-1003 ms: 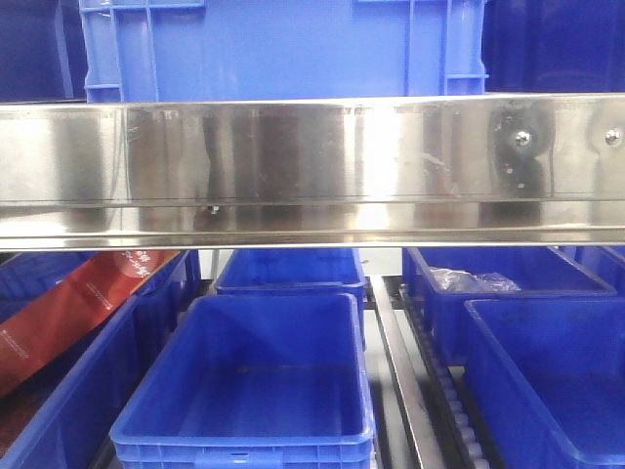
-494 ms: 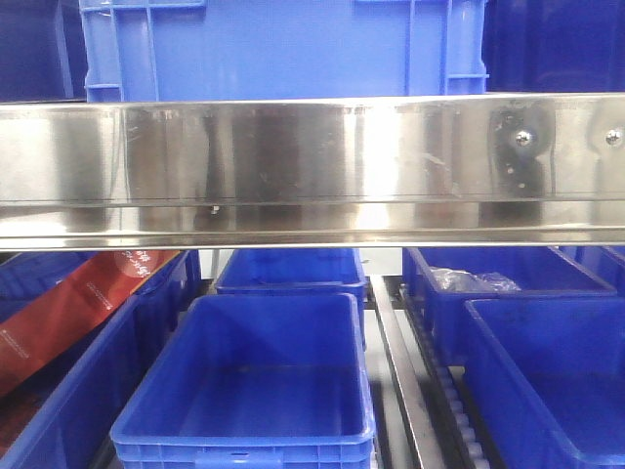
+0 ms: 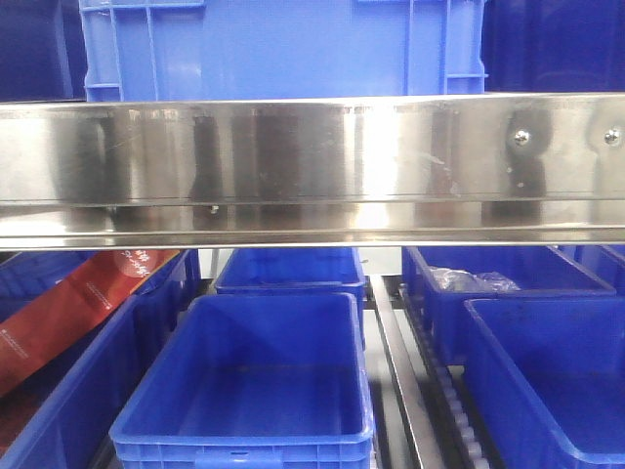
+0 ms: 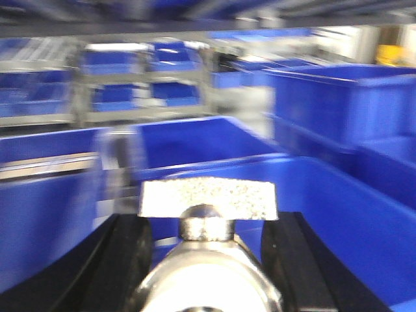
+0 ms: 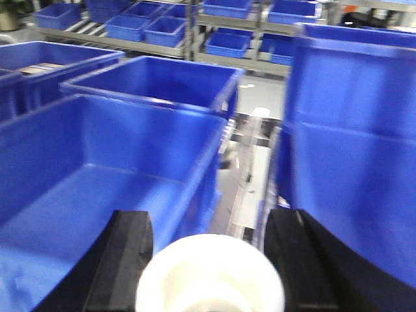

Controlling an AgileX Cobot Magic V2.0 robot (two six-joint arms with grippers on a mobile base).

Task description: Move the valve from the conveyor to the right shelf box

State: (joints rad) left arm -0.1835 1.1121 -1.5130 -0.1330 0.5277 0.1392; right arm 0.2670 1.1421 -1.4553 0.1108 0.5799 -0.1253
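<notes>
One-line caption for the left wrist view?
Left gripper shut on a metal valve, held over open blue bins; background motion-blurred.

Item 1, your left gripper (image 4: 208, 224): a pair of broad matte-black fingers (image 4: 123, 260), one at each lower side of your left wrist view, tops rounded, inner faces flat, edges softened by blur.
Item 2, your right gripper (image 5: 209, 220): a matching pair of matte-black fingers (image 5: 294, 260), seen sharper, with rounded shoulders, smooth surfaces and a faint sheen.
</notes>
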